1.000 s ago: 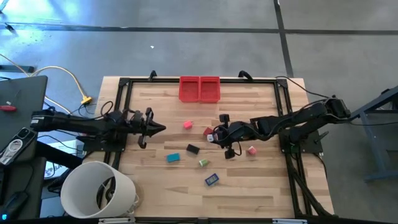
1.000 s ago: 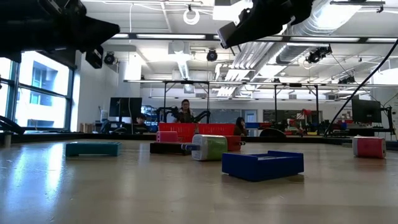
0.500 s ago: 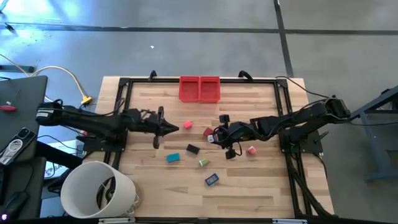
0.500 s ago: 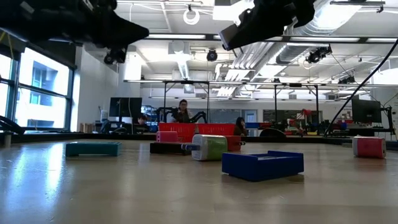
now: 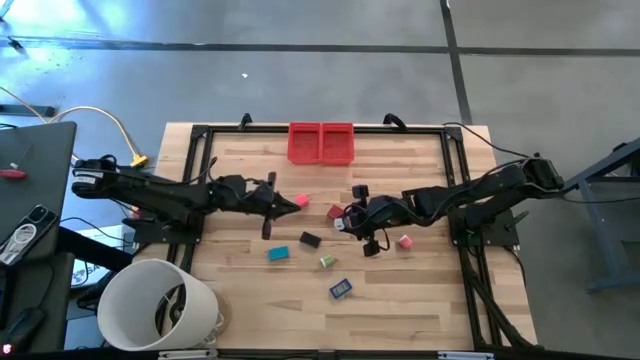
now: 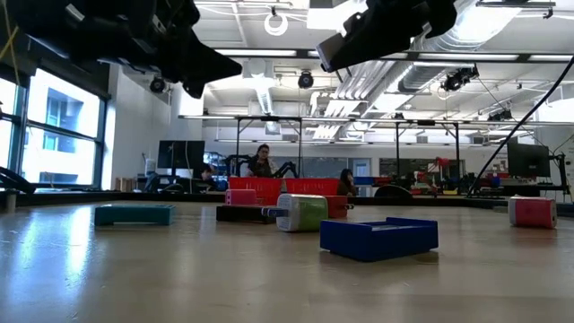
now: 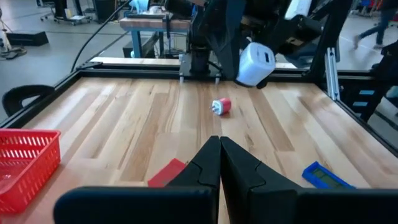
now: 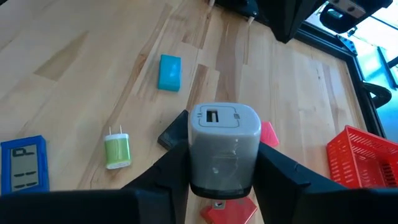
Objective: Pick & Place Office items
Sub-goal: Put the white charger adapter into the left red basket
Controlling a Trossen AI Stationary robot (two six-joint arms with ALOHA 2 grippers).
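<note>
While the right hand clamps the white charger, it partly hides the red piece in the right wrist view.

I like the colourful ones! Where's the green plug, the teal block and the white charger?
green plug point(image 8: 117, 151), right wrist view, on its body.
teal block point(image 8: 170, 72), right wrist view, top face.
white charger point(image 8: 224, 146), right wrist view, front face, between the fingers.

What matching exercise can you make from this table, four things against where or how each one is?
Things:
1. white charger
2. left gripper
3. red bins
4. dark blue piece

Places or states:
A. at the top edge of the table in the high view
B. shut, holding nothing
C. lying flat, lowest of the small pieces in the high view
D. clamped in the right gripper

Pairs: 1-D, 2-B, 3-A, 4-C
</note>
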